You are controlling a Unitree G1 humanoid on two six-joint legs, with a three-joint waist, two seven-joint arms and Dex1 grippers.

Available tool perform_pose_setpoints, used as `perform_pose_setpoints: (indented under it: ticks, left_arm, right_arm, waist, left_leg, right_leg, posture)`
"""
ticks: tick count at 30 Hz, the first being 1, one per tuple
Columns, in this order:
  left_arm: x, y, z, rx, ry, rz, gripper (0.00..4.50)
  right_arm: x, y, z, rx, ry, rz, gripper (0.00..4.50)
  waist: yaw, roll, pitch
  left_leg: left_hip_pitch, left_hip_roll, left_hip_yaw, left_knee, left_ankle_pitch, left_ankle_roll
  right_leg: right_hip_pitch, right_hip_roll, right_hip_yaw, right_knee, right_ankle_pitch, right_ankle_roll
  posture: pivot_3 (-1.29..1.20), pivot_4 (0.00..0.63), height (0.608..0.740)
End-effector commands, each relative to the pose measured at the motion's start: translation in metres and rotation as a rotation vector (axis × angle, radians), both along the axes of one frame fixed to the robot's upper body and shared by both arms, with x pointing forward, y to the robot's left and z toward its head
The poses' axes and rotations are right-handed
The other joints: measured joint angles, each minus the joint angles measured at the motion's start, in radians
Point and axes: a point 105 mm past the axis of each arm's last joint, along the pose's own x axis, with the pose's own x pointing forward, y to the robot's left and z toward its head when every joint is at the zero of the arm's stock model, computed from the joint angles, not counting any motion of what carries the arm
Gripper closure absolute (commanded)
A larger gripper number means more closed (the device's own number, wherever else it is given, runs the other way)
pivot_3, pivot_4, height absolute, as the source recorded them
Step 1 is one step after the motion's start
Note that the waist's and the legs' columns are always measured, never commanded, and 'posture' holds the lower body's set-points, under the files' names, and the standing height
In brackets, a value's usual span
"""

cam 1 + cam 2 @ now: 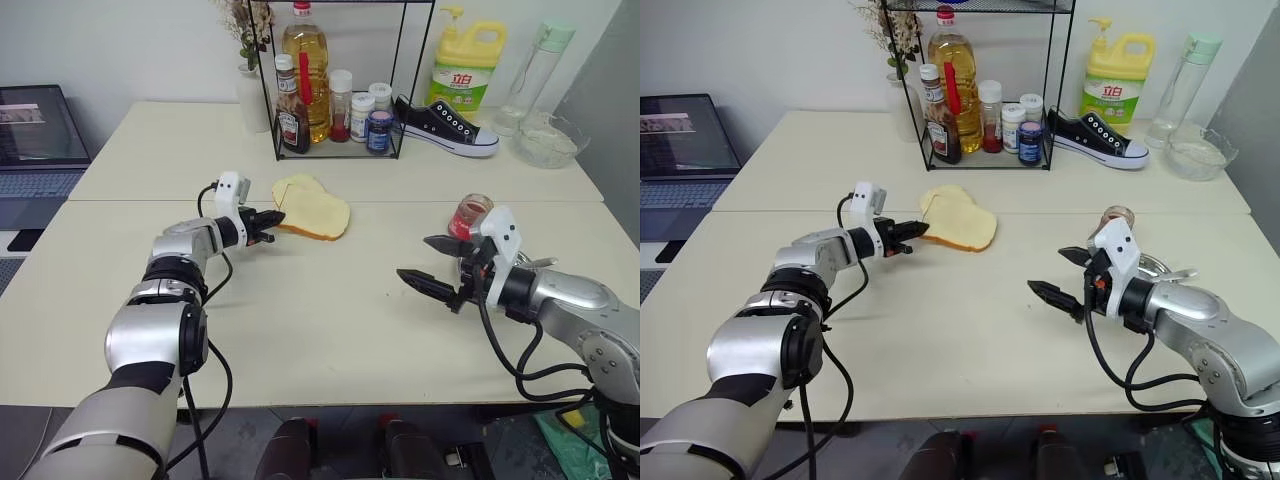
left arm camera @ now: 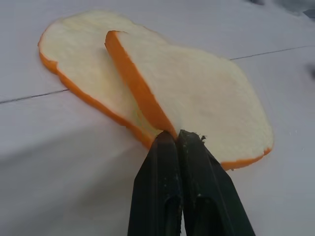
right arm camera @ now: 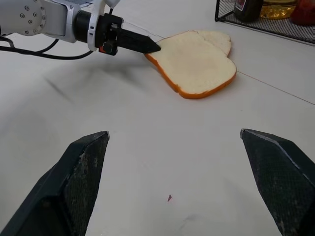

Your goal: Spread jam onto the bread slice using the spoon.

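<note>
Left gripper is clamped on the near edge of the bread slice, black fingers pinched together on the crust so that corner tilts up off the table. The bread slice lies half on top of a second, smaller slice, just in front of the wire rack; the far end of the bread slice rests on the table. Right gripper hangs above the table well to the right of the bread slice, fingers spread wide, nothing between them. Jam sits in its small glass jar behind the right gripper, also right of the bread slice and well apart from it. Behind the right gripper's wrist there's a bit of round steel dish with a slim metal handle poking out; can't tell if that's the spoon. Wire rack holds a sauce bottle, an oil bottle and small jars.
</note>
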Motion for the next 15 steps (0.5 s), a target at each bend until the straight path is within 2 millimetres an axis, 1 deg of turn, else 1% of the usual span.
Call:
perform_pose_setpoints:
  ticks: [1,3,5,7,8,10,14,15]
  left_arm:
    - [-0.003,-0.021,0.059,-0.084,-0.126,-0.153,4.48]
    - [-0.017,-0.043,0.075,-0.095,-0.127,-0.313,4.48]
    - [-0.034,-0.058,0.086,-0.092,-0.118,-0.447,4.48]
    - [-0.06,-0.075,0.098,-0.088,-0.097,-0.61,4.48]
    - [-0.074,-0.082,0.1,-0.081,-0.078,-0.681,4.48]
    - [-0.09,-0.089,0.101,-0.086,-0.038,-0.75,4.48]
    - [-0.133,-0.1,0.082,-0.105,0.099,-0.932,4.48]
    - [-0.14,-0.101,0.077,-0.11,0.126,-0.957,4.48]
  right_arm:
    - [-0.005,-0.006,0.014,0.0,-0.05,-0.001,0.0]
    - [-0.009,-0.012,0.017,-0.014,-0.046,0.0,0.0]
    - [-0.015,-0.019,0.02,-0.024,-0.033,0.006,0.0]
    - [-0.025,-0.026,0.025,-0.031,-0.012,0.018,0.0]
    - [-0.03,-0.028,0.027,-0.03,-0.004,0.021,0.0]
    - [-0.038,-0.03,0.028,-0.024,0.017,0.028,0.0]
    - [-0.056,-0.028,0.025,0.006,0.08,0.059,0.0]
    - [-0.058,-0.027,0.024,0.014,0.089,0.058,0.0]
  waist:
    - [0.0,0.0,0.0]
    - [0.001,0.0,0.0]
    - [-0.001,0.0,0.0]
    - [-0.003,0.0,0.0]
    - [-0.005,0.0,0.0]
    - [-0.01,0.0,0.0]
    - [-0.024,0.003,-0.002]
    - [-0.026,0.003,-0.002]
  left_leg:
    - [0.0,0.0,0.0,0.0,0.0,0.0]
    - [0.0,0.0,0.0,0.0,0.0,0.0]
    - [-0.001,-0.001,0.0,0.0,0.0,0.0]
    - [0.0,-0.001,0.0,0.0,0.0,0.0]
    - [-0.001,-0.001,0.0,0.0,0.0,0.0]
    - [-0.001,0.001,0.0,0.0,0.0,0.0]
    - [0.002,0.004,-0.001,-0.001,0.0,0.0]
    - [0.002,0.004,-0.001,-0.001,0.0,0.0]
  right_leg:
    - [0.0,0.0,0.0,0.0,0.0,0.0]
    - [0.0,0.0,0.0,0.0,0.0,0.0]
    - [0.0,0.0,0.001,-0.001,0.0,0.0]
    - [0.0,-0.001,0.001,-0.001,0.0,0.0]
    - [0.0,-0.001,0.001,-0.001,0.0,0.0]
    - [0.0,-0.001,0.003,-0.001,0.0,0.0]
    - [0.002,-0.001,0.005,0.0,0.0,0.0]
    - [0.002,-0.001,0.005,0.0,0.0,0.0]
  posture:
    - [0.0,0.15,0.74]
    - [0.0,0.15,0.74]
    - [0.0,0.15,0.74]
    - [0.0,0.15,0.74]
    - [0.0,0.15,0.74]
    - [0.0,0.15,0.74]
    - [0.0,0.15,0.74]
    - [0.0,0.15,0.74]
